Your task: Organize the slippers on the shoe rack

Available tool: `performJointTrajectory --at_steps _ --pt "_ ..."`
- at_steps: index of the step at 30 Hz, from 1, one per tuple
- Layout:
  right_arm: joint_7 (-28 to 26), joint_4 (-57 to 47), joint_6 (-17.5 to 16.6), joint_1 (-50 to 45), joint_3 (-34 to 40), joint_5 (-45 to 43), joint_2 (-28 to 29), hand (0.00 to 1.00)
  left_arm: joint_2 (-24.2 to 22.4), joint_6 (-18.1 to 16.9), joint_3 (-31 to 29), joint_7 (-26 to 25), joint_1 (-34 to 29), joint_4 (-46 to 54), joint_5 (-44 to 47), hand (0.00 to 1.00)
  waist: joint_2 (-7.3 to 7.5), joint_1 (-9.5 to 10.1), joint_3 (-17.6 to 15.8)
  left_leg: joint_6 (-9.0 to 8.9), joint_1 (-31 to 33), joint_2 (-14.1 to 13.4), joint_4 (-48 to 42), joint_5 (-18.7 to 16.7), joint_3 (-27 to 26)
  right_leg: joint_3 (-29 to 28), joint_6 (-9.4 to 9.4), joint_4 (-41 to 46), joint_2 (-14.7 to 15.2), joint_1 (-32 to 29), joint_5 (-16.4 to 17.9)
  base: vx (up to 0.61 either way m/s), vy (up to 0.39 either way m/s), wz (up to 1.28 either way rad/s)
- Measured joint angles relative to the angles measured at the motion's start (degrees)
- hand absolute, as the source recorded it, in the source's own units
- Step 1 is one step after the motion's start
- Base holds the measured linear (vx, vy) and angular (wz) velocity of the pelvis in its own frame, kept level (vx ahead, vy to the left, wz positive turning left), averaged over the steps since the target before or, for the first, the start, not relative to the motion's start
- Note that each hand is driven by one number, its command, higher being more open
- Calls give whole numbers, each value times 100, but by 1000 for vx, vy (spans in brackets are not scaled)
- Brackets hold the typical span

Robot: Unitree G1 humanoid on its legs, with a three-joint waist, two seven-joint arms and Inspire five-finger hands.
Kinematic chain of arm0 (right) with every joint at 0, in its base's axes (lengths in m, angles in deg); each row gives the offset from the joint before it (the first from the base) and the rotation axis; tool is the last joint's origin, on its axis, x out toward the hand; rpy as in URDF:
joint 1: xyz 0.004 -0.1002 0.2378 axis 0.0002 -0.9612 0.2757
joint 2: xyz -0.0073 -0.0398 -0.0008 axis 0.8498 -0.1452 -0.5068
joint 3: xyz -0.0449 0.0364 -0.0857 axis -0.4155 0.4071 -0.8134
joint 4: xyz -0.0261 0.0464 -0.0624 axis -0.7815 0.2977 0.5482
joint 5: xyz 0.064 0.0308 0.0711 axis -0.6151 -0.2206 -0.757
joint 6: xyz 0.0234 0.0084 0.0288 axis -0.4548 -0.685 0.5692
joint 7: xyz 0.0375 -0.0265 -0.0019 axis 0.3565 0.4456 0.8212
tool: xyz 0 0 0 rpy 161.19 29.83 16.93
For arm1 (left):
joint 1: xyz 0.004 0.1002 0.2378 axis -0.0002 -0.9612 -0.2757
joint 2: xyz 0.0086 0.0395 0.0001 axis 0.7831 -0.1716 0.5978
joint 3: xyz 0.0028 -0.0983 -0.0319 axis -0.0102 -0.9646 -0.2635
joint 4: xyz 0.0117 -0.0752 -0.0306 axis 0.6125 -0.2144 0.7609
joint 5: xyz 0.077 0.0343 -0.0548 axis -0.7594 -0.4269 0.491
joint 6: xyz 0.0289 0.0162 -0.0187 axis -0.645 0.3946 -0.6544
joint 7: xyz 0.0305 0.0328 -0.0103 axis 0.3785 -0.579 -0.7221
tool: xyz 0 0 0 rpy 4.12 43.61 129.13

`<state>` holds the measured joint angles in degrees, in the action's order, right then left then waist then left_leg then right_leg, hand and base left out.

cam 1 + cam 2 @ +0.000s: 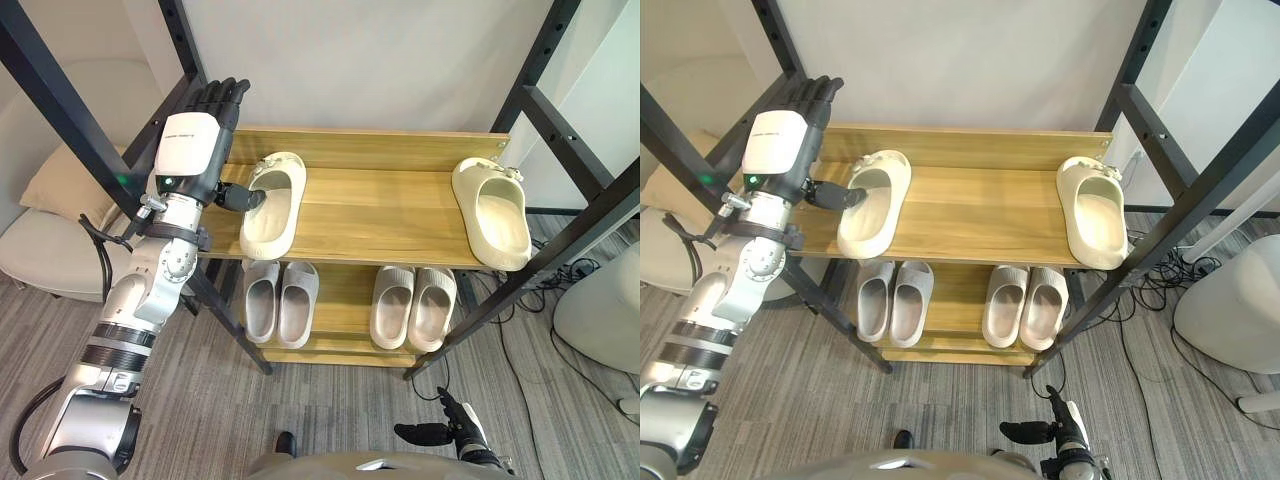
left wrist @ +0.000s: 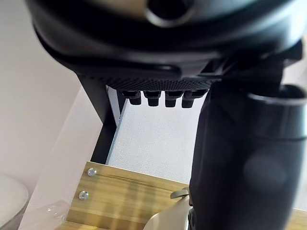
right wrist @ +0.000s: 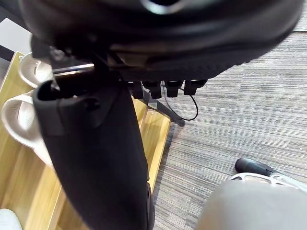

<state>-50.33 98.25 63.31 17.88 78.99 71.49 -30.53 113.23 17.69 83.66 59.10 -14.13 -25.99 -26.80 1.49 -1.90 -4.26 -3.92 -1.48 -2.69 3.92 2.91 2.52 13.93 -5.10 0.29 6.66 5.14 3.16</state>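
In the left eye view, the left robot hand (image 1: 190, 145) stands at the left end of the shoe rack (image 1: 380, 205). Its fingers (image 1: 222, 95) point straight toward the top of the frame and grasp nothing. Its thumb (image 1: 240, 197) juts to the right and touches the left edge of the left cream slipper (image 1: 272, 215). That slipper lies directly right of the palm, with its long axis running top to bottom of the frame and leaning slightly. Its mate, the right cream slipper (image 1: 495, 215), sits well apart at the right end of the same top shelf. Two grey pairs (image 1: 280, 300) (image 1: 412, 305) stand side by side on the lower shelf. The right robot hand (image 1: 440, 433) hangs at the bottom right of the frame, far from both cream slippers.

The right eye view gives us the same layout, with the thumb (image 1: 835, 197) against the left cream slipper (image 1: 872, 210).

In the left wrist view we see the fingers (image 2: 153, 98) straight and the slipper's pale rim (image 2: 168, 218) beside the thumb (image 2: 244, 158).

In the right wrist view the right robot hand (image 3: 158, 33) looks relaxed and carries nothing.

We judge that pairing the cream slippers is a job for the left robot hand, moving its slipper rightward along the shelf.
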Motion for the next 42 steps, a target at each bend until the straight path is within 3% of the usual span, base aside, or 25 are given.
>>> performJointTrajectory --at_steps 5,6,22,42 --pt "40 1 0 -90 -6 6 50 100 -40 65 11 -17 41 -32 2 100 13 -31 -8 3 -1 5 -3 2 -5 -5 -2 -2 6 -3 -14 0 0 0" --pt "40 2 0 -99 -6 7 54 100 -67 68 13 -20 67 -49 3 0 17 -30 -10 5 -1 5 -3 3 -5 -5 -2 -2 6 -3 -15 0 0 0" --pt "96 1 -9 -147 -8 7 143 100 -114 142 275 -68 446 -802 25 0 51 -181 -31 13 67 10 -1 10 -47 -51 -3 -7 9 -88 -39 1 0 0" --pt "166 0 -27 -144 -8 88 142 100 -228 214 269 -94 560 -802 226 0 23 -214 -48 16 63 22 -3 12 -39 -40 2 -1 24 -81 -41 0 0 0"
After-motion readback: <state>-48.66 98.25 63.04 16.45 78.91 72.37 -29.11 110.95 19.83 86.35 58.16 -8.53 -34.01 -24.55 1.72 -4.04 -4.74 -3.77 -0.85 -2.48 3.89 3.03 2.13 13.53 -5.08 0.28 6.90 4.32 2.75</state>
